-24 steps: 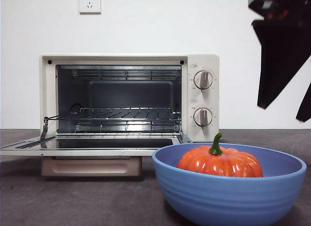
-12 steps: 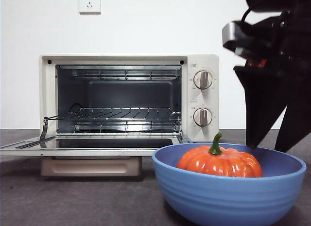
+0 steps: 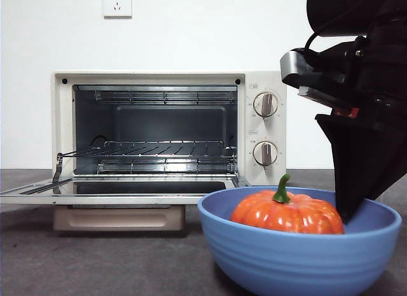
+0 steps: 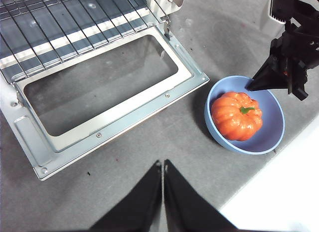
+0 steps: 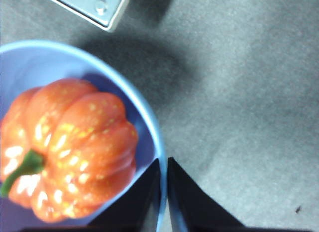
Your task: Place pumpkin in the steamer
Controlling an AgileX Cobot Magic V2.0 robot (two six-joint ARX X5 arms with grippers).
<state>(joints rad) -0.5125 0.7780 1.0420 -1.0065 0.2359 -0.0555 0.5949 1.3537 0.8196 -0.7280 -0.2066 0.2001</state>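
Grasp step in hand. Pumpkin (image 3: 287, 212) lies in blue bowl (image 3: 299, 258), right of the open steamer (image 3: 168, 127). Right gripper (image 5: 163, 164) hangs at the bowl's rim, jaws closed on it; left gripper (image 4: 163, 166) waits, jaws closed. Next move calls for lifting the bowl.

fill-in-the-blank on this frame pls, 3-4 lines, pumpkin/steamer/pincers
1. The pumpkin sits inside the blue ____.
2. The steamer has its door folded ____.
3. The right pincer is shut, its tip at the bowl ____, beside the pumpkin.
4. The left pincer is shut and holds ____.

Missing words: bowl; open; rim; nothing
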